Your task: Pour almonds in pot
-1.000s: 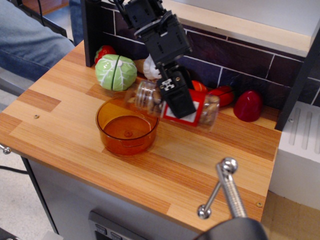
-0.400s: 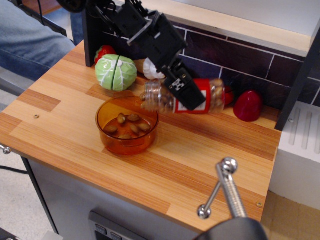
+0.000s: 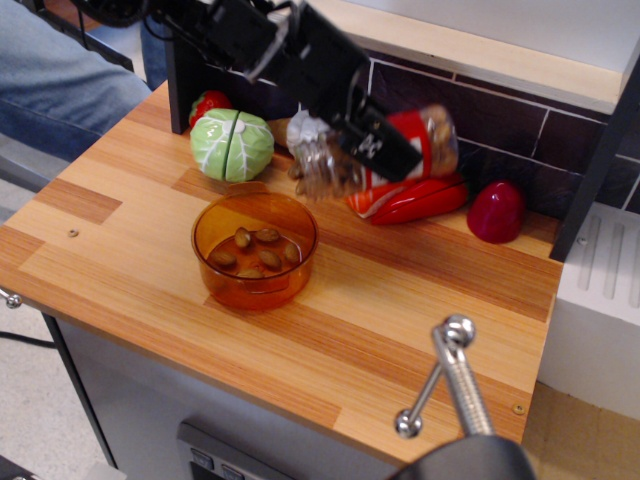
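While the jar hangs nearly level in the gripper, we log the scene as it stands.

Item 1, gripper: black fingers clamped wide across the jar's red-and-white label, approx. mid-body. Hold looks firm; no gap visible btwn fingers and jar.

Item 2, jar: clear plastic, open mouth to the lower left of the fingers, base up and to their right. Contents: almonds bunched near the mouth, a few more at the base end. Mouth sits above and beyond the pot's far rim, not over its middle.

Item 3, pot: orange, see-through, on the wooden table, below and left of the fingers, well apart from them. Contents: a small no. of almonds on the bottom, maybe six; most of the floor bare.

Item 4, misc.: green cabbage toy left of the fingers; red toy veg just below-right; dark red piece further right.

Step note, our judgement: pour is partial. To do it well we'd bring the mouth back over the pot's centre before tipping again, tilt slowly, and keep low enough that nuts don't bounce off the rim.
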`<state>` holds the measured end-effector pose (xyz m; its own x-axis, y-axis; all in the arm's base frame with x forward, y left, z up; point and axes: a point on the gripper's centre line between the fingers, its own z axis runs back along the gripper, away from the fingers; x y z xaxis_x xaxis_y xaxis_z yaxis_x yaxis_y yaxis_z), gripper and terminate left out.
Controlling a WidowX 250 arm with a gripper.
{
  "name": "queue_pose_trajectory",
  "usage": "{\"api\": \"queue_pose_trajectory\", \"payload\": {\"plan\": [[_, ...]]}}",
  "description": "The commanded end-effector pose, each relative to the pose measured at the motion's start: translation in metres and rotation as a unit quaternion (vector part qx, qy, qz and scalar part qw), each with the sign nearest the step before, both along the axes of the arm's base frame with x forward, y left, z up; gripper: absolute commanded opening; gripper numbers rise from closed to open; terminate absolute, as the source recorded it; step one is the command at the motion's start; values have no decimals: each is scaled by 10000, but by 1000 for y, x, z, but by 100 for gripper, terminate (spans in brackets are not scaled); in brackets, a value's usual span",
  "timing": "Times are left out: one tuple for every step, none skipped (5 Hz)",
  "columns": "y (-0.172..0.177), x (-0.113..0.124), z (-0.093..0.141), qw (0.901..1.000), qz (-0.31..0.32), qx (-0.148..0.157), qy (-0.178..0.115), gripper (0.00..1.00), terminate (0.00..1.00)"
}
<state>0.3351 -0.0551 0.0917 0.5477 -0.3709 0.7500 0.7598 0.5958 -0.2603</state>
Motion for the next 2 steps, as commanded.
{"api": "queue_pose_trajectory", "payload": {"plan": [[1,6,15,9967,271,95,-765,0,0],[2,2,14,9961,275,47,-834,0,0]]}}
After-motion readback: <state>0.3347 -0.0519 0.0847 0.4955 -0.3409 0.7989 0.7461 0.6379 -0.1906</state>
